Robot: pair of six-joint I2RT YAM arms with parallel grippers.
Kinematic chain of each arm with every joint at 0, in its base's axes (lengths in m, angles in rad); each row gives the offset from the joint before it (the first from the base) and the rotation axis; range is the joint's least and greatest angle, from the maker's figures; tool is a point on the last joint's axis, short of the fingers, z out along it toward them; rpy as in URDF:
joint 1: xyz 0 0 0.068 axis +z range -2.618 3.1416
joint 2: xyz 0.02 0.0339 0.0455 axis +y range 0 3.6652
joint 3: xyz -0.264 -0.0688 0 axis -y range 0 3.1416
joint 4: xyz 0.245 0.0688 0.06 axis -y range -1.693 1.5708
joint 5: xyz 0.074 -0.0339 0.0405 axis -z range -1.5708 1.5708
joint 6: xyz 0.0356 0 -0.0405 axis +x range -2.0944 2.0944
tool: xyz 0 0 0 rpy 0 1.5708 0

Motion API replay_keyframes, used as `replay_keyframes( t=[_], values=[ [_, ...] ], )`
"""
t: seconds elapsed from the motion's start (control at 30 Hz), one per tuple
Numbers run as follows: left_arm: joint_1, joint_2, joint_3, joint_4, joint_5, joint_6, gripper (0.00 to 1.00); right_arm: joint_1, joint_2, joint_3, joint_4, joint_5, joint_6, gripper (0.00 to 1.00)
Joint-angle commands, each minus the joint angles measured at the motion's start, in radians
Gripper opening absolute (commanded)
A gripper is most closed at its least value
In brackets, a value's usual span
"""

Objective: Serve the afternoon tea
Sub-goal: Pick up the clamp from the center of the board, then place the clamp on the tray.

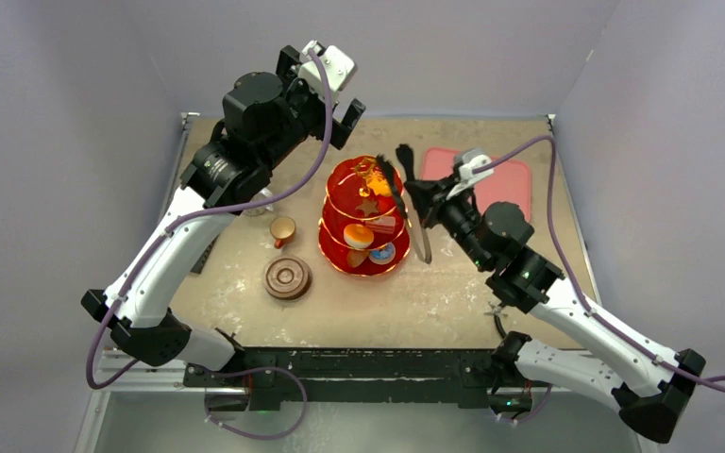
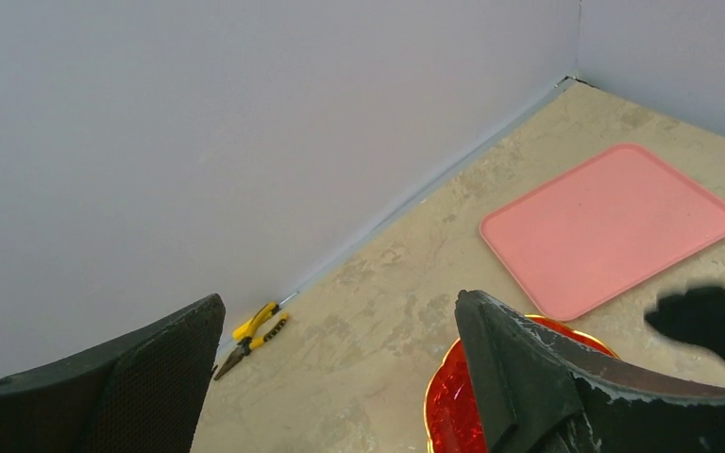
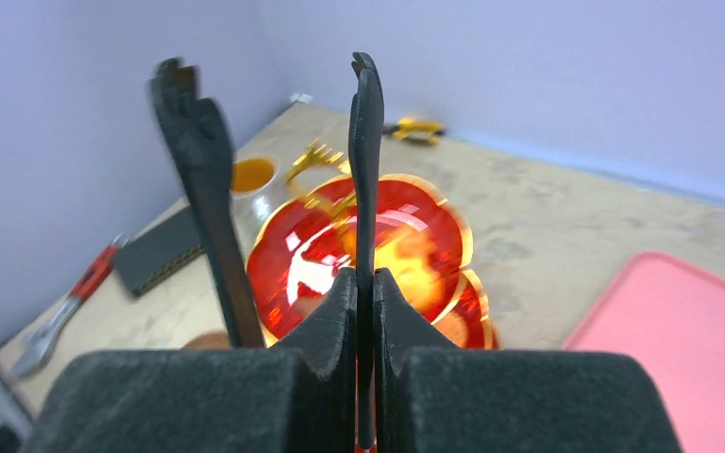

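Observation:
The red three-tier stand (image 1: 363, 219) stands mid-table with small pastries (image 1: 360, 236) on its lower tiers; its gold handle (image 3: 313, 156) shows in the right wrist view. My right gripper (image 1: 423, 196) is beside the stand's right side and is shut (image 3: 365, 283) on one arm of the black tongs (image 3: 366, 142), whose tips reach over the stand. My left gripper (image 1: 345, 118) is open and empty, raised above the back of the table; the stand's rim (image 2: 446, 406) shows below it. The small brown cup (image 1: 282, 229) and saucer (image 1: 287, 278) sit left of the stand. The mug of amber tea (image 3: 252, 175) is mostly hidden under the left arm.
A pink tray (image 1: 500, 179) lies at the back right and also shows in the left wrist view (image 2: 609, 222). Yellow pliers (image 2: 250, 335) lie by the back wall. A dark block (image 3: 159, 250) and a red-handled tool (image 3: 66, 311) lie at the left edge.

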Motion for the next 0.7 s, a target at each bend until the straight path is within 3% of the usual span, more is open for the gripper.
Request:
replay_keyframes(
  t=[0.0,0.17,0.33,0.67],
  values=[
    [0.01,-0.03,0.016,-0.02,0.03,-0.026,0.93,-0.114,0.026,0.099,0.017,0.103,0.059,0.0],
    [0.01,0.004,-0.001,-0.11,0.137,-0.035,0.92,-0.338,0.15,0.139,0.023,0.087,0.135,0.0],
    [0.009,0.04,-0.044,-0.184,0.263,-0.036,0.91,-0.659,0.375,0.136,0.064,-0.089,0.231,0.0],
    [0.011,0.14,-0.061,-0.218,0.391,0.041,0.85,-0.812,0.826,0.308,0.084,-0.028,0.256,0.0]
  ],
)
